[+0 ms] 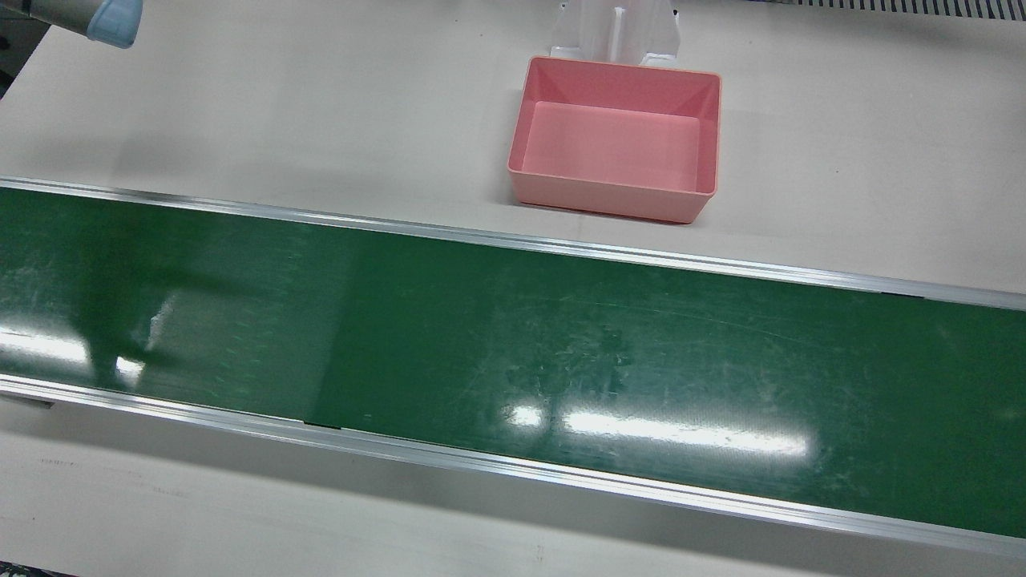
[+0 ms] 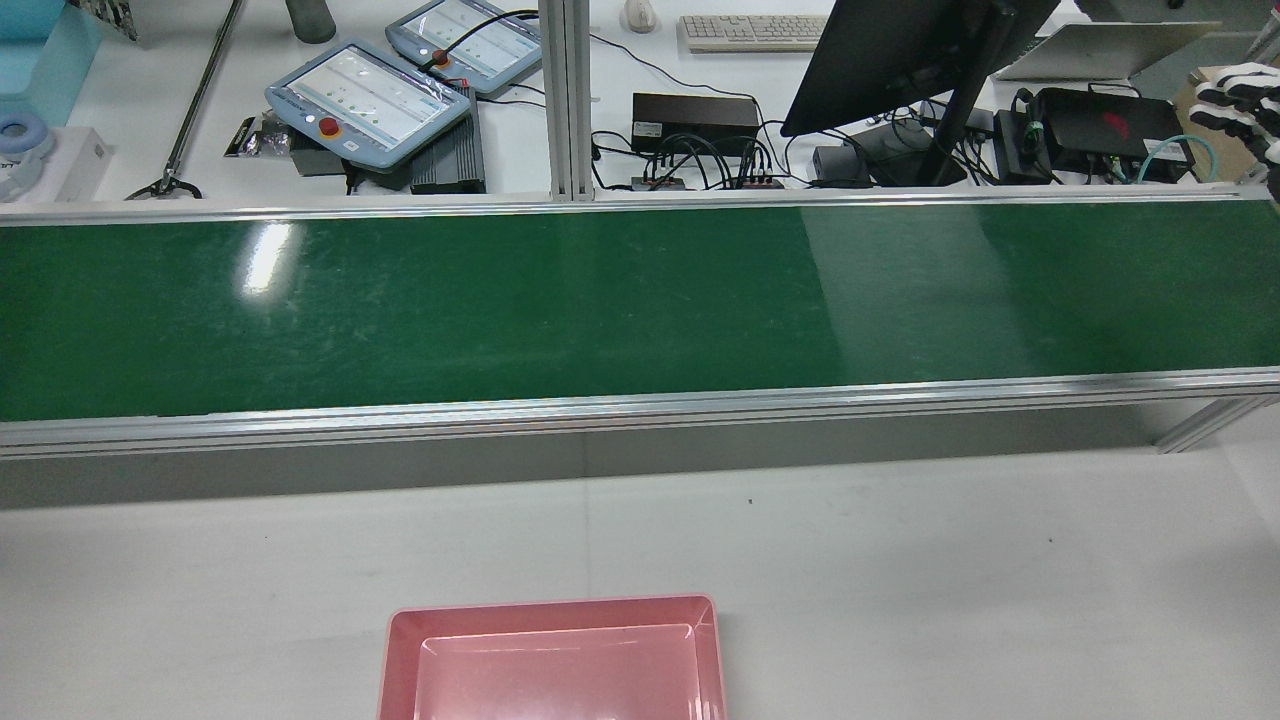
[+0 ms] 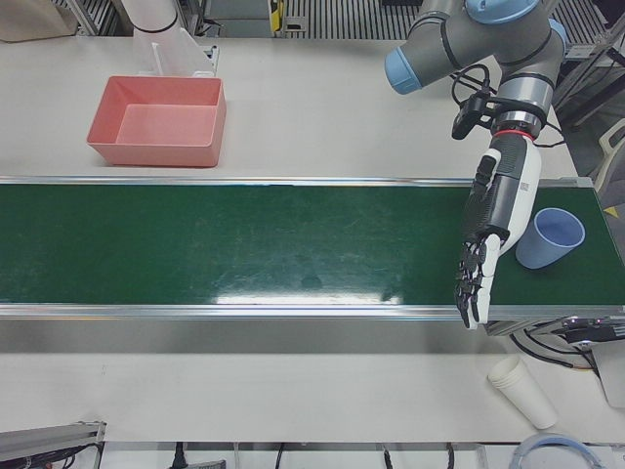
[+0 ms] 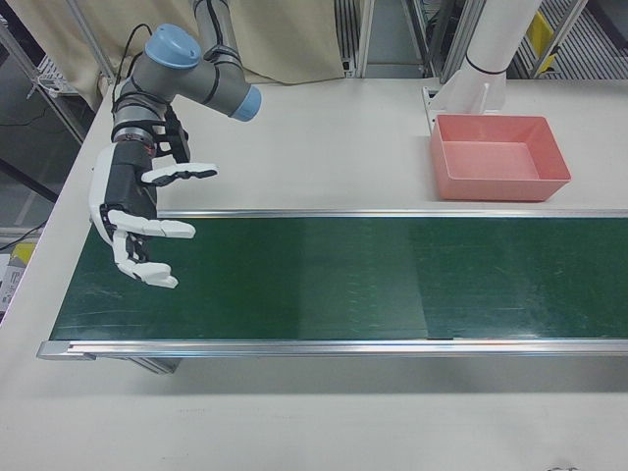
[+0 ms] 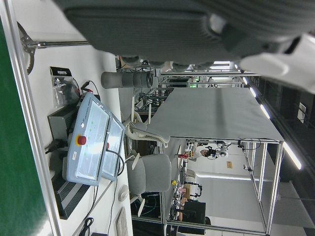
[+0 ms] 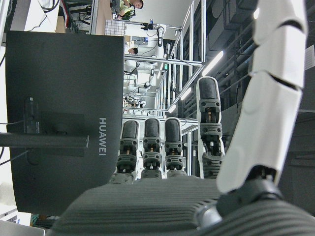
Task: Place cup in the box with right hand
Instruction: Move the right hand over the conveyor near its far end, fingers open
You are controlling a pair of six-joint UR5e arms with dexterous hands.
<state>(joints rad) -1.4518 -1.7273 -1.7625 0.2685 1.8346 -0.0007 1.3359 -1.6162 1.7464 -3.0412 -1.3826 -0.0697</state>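
Observation:
A light blue cup [image 3: 550,237] stands on the green belt [image 3: 244,244] at its right end in the left-front view, mouth towards the camera. My left hand [image 3: 488,239] hangs open just beside it, fingers pointing nearly level, holding nothing. My right hand [image 4: 137,221] is open and empty above the belt's opposite end [image 4: 294,285]; its fingertips [image 2: 1245,100] show at the rear view's right edge. The pink box [image 4: 500,186] is empty and sits on the white table behind the belt; it also shows in the front view [image 1: 609,196], the rear view [image 2: 400,660] and the left-front view [image 3: 156,154].
A stack of white paper cups [image 3: 522,391] lies on the table in front of the belt near the left arm. A white pedestal [image 1: 617,32] stands right behind the box. Monitor [image 2: 900,50], teach pendants [image 2: 370,100] and cables lie beyond the belt.

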